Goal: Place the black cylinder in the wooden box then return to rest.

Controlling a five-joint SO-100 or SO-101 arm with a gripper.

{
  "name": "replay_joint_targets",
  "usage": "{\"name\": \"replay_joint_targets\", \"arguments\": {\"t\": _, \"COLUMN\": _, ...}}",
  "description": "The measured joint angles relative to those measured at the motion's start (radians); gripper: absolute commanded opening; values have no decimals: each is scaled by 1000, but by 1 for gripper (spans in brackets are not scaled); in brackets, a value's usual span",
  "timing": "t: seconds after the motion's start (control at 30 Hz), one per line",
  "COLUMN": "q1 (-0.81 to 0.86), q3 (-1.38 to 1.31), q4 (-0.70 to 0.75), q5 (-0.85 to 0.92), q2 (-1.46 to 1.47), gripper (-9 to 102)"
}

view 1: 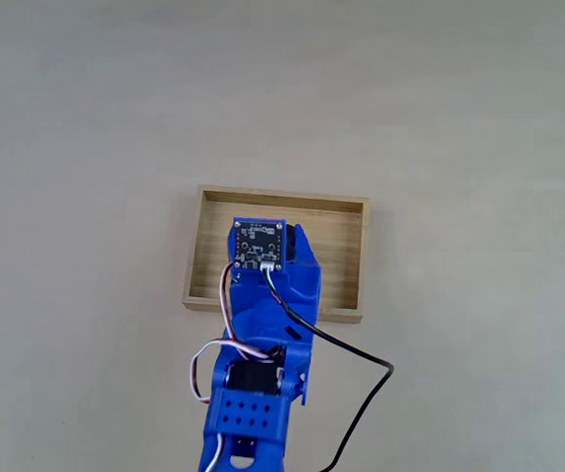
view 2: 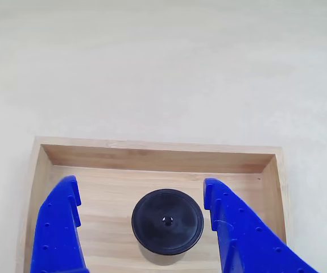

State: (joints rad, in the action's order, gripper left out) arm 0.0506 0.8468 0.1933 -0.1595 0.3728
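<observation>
— Where the black cylinder [view 2: 168,222] is looked for, what is found?

— It is found standing upright on the plank floor of the wooden box [view 2: 152,160], seen from above in the other view as a round black top with a small dimple at its centre. It is set near the middle of the box's width, apart from every wall that can be seen.

— How is the gripper [view 2: 140,196] held?

— Its two blue fingers [view 2: 58,227] are spread wide, one to each side of the cylinder, with bare wood seen between each finger and the cylinder. Nothing is pinched.

— What is counted?

— One cylinder, one box and one blue arm [view 1: 262,324] are counted. Nothing else is seen inside the box.

— And in the fixed view?

— The wooden box [view 1: 346,256] is seen lying on a pale table [view 1: 85,118], with the arm reaching over its middle. A small dark circuit board [view 1: 259,245] is carried on top of the arm, and a black cable [view 1: 361,359] and white wires are led away from it. No writing can be read on anything.
</observation>
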Motion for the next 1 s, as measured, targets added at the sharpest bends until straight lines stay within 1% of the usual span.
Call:
{"name": "replay_joint_targets", "arguments": {"t": 0.13, "q1": -2, "q3": 0, "q4": 112, "q5": 44, "q2": 109, "gripper": 32}}
{"name": "replay_joint_targets", "arguments": {"t": 0.4, "q1": -3, "q3": 0, "q4": 394, "q5": 109, "q2": 337, "gripper": 32}}
{"name": "replay_joint_targets", "arguments": {"t": 0.6, "q1": -5, "q3": 0, "q4": 609, "q5": 114, "q2": 531, "gripper": 28}}
{"name": "replay_joint_targets", "arguments": {"t": 0.73, "q1": -32, "q3": 25, "q4": 744, "q5": 114, "q2": 692, "gripper": 19}}
{"name": "replay_joint_targets", "arguments": {"t": 0.8, "q1": -41, "q3": 41, "q4": 819, "q5": 114, "q2": 779, "gripper": 9}}
{"name": "replay_joint_targets", "arguments": {"t": 0.87, "q1": -41, "q3": 58, "q4": 885, "q5": 114, "q2": 861, "gripper": 3}}
{"name": "replay_joint_targets", "arguments": {"t": 0.93, "q1": -41, "q3": 80, "q4": 945, "q5": 117, "q2": 934, "gripper": 0}}
{"name": "replay_joint_targets", "arguments": {"t": 1.0, "q1": -40, "q3": 107, "q4": 991, "q5": 124, "q2": 996, "gripper": 0}}
